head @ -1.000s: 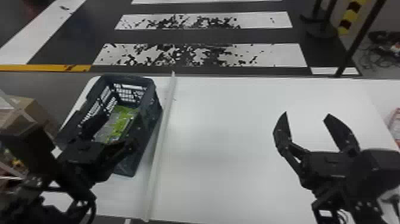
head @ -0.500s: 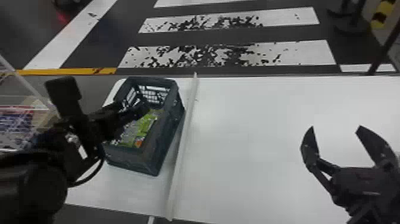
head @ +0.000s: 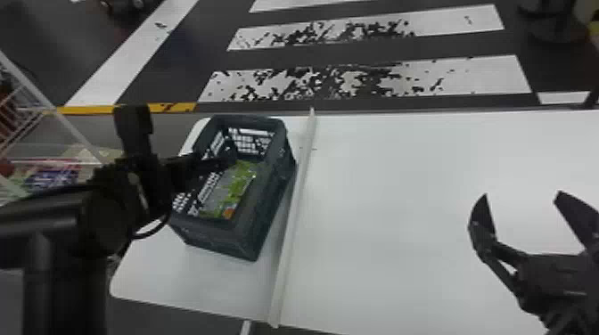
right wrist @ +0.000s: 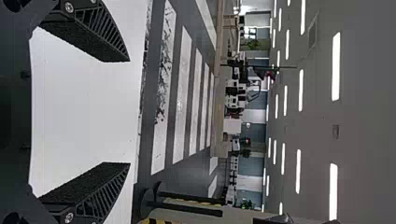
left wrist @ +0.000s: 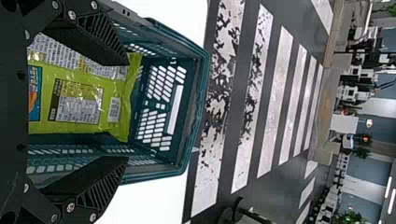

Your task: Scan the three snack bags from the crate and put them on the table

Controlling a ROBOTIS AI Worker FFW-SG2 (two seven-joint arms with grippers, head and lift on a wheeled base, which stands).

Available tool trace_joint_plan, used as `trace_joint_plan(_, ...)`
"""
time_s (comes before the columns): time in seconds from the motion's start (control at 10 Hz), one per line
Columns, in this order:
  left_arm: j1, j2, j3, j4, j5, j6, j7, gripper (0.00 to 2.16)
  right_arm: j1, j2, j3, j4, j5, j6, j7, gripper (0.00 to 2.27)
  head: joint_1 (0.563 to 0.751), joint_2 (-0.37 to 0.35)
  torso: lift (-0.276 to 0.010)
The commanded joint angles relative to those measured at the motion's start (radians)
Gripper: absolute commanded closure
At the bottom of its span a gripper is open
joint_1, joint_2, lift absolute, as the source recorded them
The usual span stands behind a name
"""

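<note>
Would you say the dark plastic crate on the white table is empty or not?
Not empty: a shiny yellow-green snack bag lies inside the dark plastic crate.

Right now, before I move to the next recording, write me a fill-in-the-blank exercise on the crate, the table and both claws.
The left claw, at the plastic crate, is ____ rather than shut.
A snack bag inside that crate has a mostly yellow-____ wrapper.
The crate stands on the robot's ____ side of the long pale strip across the white table.
The right claw is holding ____.

Missing words: open; green; left; nothing
</note>
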Motion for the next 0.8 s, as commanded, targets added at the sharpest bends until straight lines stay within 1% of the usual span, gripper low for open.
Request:
trace_joint_plan(0.0,-0.021,0.023,-0.013,0.043,-0.017,0.010,-0.005,0.18,-0.014,-0.001,0.012,0.010,-0.002,0.001,0.000,0.09,0.695,0.266,-0.094)
trace_joint_plan(0.2,-0.073,0.042,-0.061,0.108,-0.072,0.053,-0.043,0.19,-0.026,-0.012,0.013,0.026,-0.005,0.001,-0.001,0.09,0.695,0.280,-0.094)
trace_joint_plan(0.3,-0.113,0.046,-0.093,0.146,-0.096,0.081,-0.053,0.20,-0.029,-0.023,0.012,0.030,-0.014,0.001,-0.001,0.09,0.695,0.279,-0.094)
trace_joint_plan(0.4,-0.150,0.045,-0.128,0.184,-0.141,0.093,-0.053,0.21,-0.029,-0.030,0.010,0.030,-0.017,-0.002,-0.001,0.09,0.695,0.271,-0.094)
trace_joint_plan(0.5,-0.190,0.045,-0.158,0.220,-0.170,0.148,-0.054,0.21,-0.029,-0.036,0.010,0.030,-0.024,-0.005,-0.001,0.09,0.695,0.267,-0.094)
trace_joint_plan(0.6,-0.224,0.048,-0.171,0.250,-0.193,0.179,-0.076,0.21,-0.026,-0.042,0.010,0.030,-0.027,-0.008,-0.003,0.09,0.695,0.262,-0.094)
trace_joint_plan(0.7,-0.247,0.054,-0.176,0.283,-0.208,0.207,-0.085,0.21,-0.024,-0.046,0.012,0.030,-0.028,-0.014,-0.004,0.09,0.695,0.259,-0.094)
